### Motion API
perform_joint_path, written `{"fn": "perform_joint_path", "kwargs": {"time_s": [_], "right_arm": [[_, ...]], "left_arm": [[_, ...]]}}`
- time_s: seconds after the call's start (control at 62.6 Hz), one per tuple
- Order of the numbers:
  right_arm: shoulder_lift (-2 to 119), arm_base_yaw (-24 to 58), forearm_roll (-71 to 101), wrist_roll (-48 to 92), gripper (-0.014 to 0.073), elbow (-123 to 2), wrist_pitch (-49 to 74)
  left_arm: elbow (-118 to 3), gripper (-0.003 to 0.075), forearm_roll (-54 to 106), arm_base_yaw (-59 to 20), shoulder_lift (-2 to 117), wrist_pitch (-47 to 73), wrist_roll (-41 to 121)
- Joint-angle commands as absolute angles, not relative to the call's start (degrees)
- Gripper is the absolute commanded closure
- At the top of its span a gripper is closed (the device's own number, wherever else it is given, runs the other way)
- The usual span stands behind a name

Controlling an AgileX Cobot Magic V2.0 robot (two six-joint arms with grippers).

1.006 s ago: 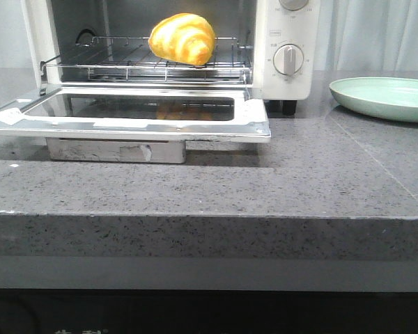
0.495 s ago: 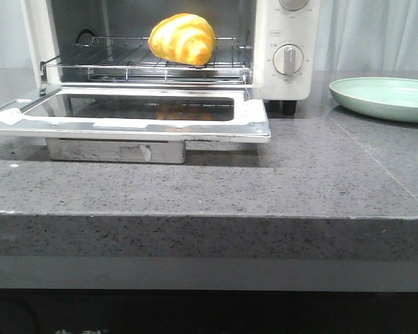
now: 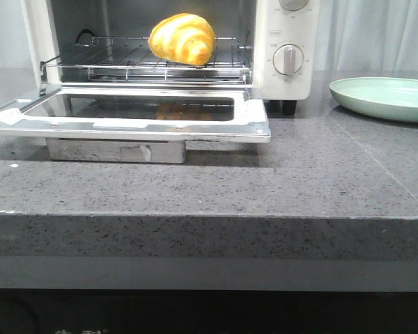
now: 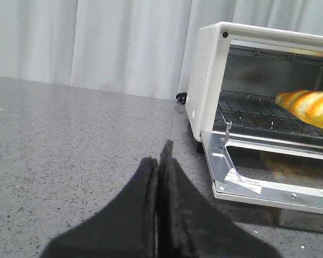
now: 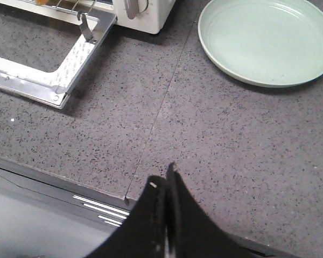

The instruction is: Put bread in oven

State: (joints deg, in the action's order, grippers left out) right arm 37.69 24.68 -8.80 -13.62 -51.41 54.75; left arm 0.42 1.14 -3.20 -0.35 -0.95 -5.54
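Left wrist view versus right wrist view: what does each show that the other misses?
Only the left wrist view shows the bread lying on the wire rack, plus the shut left gripper. Only the right wrist view shows the empty green plate, a dial and the shut right gripper. Both show the oven with its door dropped open.

A speckled grey stone counter (image 3: 216, 184) is seen with a thick front edge; a thin seam is traced across its top; pale curtains (image 4: 97, 45) are hung in soft folds behind it; even, diffuse light is cast; a dark band is shown below the counter edge.
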Motion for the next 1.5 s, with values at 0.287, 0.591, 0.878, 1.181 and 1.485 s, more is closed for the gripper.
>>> {"fn": "perform_joint_path", "kwargs": {"time_s": [0.287,0.591,0.878,1.181,1.485], "right_arm": [[28.8,12.8,-6.1,-13.1,0.0662,-43.5,41.7],[9.9,2.7,-4.3,-13.1,0.0662,-18.6,19.6],[-0.8,1.1,-4.0,-13.1,0.0662,-3.0,6.9],[-1.8,0.0,-4.0,-13.1,0.0662,1.7,-1.0],[-1.8,0.0,-4.0,-13.1,0.0662,1.7,-0.5]], "left_arm": [[1.7,0.0738,1.8,-3.2,-1.5,-5.9,-5.4],[1.7,0.0738,1.8,-3.2,-1.5,-5.9,-5.4],[1.7,0.0738,1.8,-3.2,-1.5,-5.5,-5.4],[1.7,0.0738,1.8,-3.2,-1.5,-5.5,-5.4],[1.7,0.0738,1.8,-3.2,-1.5,-5.5,-5.4]]}}
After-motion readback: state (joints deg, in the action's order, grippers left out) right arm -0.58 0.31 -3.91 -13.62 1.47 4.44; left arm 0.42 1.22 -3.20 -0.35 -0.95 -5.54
